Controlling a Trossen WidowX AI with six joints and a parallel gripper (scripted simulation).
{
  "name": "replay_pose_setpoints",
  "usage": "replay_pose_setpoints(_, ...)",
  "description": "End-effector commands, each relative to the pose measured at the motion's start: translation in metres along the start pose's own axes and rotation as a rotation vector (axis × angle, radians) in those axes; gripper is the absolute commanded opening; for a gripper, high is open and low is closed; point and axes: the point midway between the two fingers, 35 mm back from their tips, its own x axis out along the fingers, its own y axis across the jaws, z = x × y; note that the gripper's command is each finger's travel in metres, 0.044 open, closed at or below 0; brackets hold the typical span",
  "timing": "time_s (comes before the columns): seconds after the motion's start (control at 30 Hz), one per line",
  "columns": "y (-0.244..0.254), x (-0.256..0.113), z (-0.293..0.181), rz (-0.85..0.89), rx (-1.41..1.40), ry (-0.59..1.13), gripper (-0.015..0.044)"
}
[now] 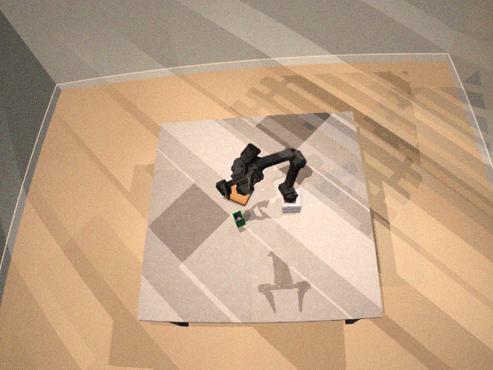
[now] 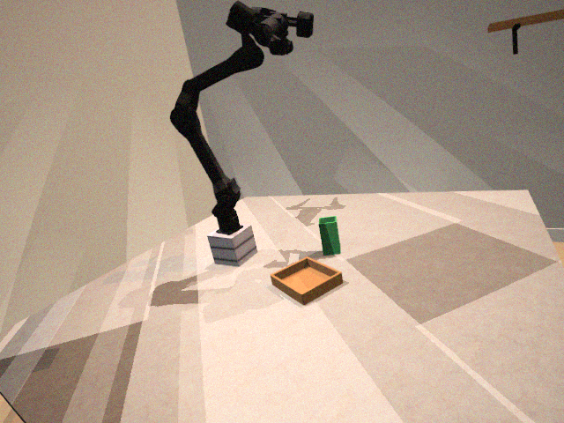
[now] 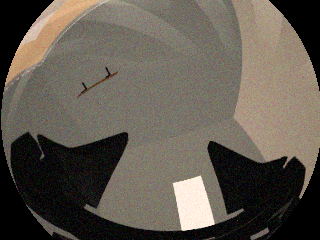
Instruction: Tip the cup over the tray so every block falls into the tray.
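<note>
green cup point(image 1: 238, 220) point(image 2: 330, 235) upright on the table — arm point(image 1: 274, 159) point(image 2: 200, 137) raised high, gripper point(image 1: 235, 187) point(image 2: 293, 33) point(image 3: 170, 142) spread wide, holding nothing.

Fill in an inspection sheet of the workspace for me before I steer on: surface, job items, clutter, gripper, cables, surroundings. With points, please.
Surface: pale table point(image 1: 206, 278) point(image 2: 364, 364), banded with shadows.
Cup: green point(image 1: 239, 223) point(image 2: 330, 236), upright beside the tray; something purple inside.
Tray: orange-brown point(image 1: 239, 195) point(image 2: 306, 278), no blocks visible in it.
Clutter: nothing seen.
Gripper: open point(image 2: 296, 36) point(image 3: 168, 140), raised well above the table, nothing between the fingers.
Cables: nothing seen.
Surroundings: grey wall point(image 2: 410, 91) point(image 3: 165, 95) with a brown rail point(image 2: 528, 20) point(image 3: 97, 84).
</note>
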Motion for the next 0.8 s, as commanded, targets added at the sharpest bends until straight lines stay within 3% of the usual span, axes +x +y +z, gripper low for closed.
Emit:
replay_pose_setpoints(0.0,0.024,-0.013,0.013,0.108,0.263,0.053,0.044)
replay_pose_setpoints(0.4,0.09,-0.066,0.069,0.4,0.962,0.298,0.044)
replay_pose_setpoints(0.77,0.139,-0.138,0.145,0.643,1.517,0.66,0.044)
